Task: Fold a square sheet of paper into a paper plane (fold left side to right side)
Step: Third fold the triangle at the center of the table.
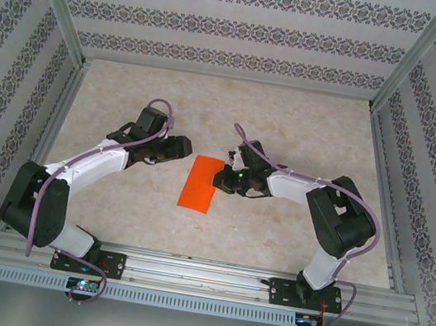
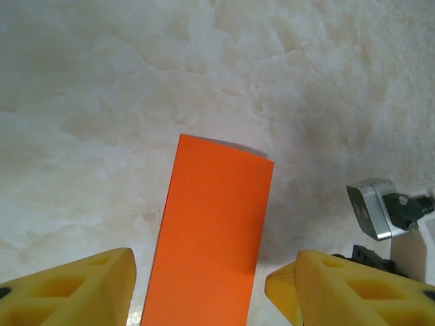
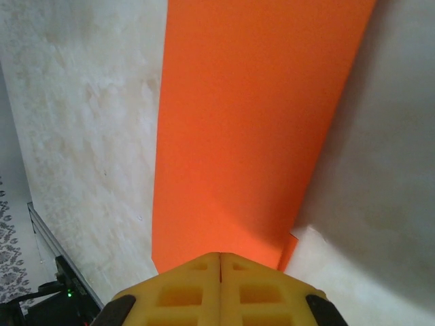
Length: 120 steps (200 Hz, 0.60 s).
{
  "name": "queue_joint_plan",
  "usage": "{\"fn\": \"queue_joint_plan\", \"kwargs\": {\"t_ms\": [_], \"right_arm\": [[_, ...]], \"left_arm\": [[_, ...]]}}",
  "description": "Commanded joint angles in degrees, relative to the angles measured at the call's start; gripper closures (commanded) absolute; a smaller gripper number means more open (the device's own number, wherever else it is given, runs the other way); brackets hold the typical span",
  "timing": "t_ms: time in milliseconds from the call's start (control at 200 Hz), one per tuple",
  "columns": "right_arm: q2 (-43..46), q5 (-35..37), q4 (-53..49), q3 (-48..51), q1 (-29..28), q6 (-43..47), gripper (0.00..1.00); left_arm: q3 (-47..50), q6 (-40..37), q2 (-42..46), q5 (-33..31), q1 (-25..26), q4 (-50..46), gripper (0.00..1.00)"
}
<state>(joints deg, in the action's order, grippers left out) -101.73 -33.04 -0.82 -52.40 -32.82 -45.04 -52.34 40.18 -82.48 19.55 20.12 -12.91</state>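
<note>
Yellow fingers (image 3: 183, 292) of your right gripper (image 3: 219, 257) are right up against the wrist lens. They're blocky plastic with square cut-outs, pressed fully together so there's just a thin seam between them. The tips sit at the near edge of the square sheet of paper (image 3: 251, 122). I honestly can't tell if they've pinched it or are just resting there. A little orange corner pokes out beside the right fingertip.

The sheet itself is matte, bright orange-red and totally plain. It shows up as a narrow rectangle with crisp straight edges rather than a full square. From above you'll see it lying on the table (image 1: 306, 136) between the two arms, slightly slanted. That tabletop is a cloudy cream with a marble-ish mottle.

Your left gripper (image 2: 200, 272) has its jaws well apart and is holding nothing. Its yellow wedge fingers sit either side of the sheet's near end, with the paper flat below them.

Patterned grey-and-white wallpaper (image 1: 224, 28) lines the enclosure, framed by aluminium rails (image 1: 183, 270).
</note>
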Motion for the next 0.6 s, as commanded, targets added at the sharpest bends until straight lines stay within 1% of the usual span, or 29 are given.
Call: {"fn": "queue_joint_plan", "kwargs": {"t_ms": [0, 170, 290, 595], "right_arm": [[-2.04, -1.50, -0.94, -1.98, -0.57, 1.33, 1.00], [-3.92, -0.76, -3.97, -3.10, -0.70, 3.28, 1.00], [-5.05, 0.93, -8.63, -4.34, -0.69, 6.63, 1.00], [-7.87, 6.40, -17.76, -8.07, 0.12, 15.20, 1.00]], "left_arm": [[0.55, 0.54, 0.03, 1.26, -0.74, 2.62, 0.38], [-0.83, -1.00, -1.27, 1.28, -0.92, 0.05, 0.39], [-0.88, -1.63, -1.47, 1.62, -0.89, -0.80, 0.40], [-0.35, -4.44, -2.14, 5.69, -0.90, -3.82, 0.46]]}}
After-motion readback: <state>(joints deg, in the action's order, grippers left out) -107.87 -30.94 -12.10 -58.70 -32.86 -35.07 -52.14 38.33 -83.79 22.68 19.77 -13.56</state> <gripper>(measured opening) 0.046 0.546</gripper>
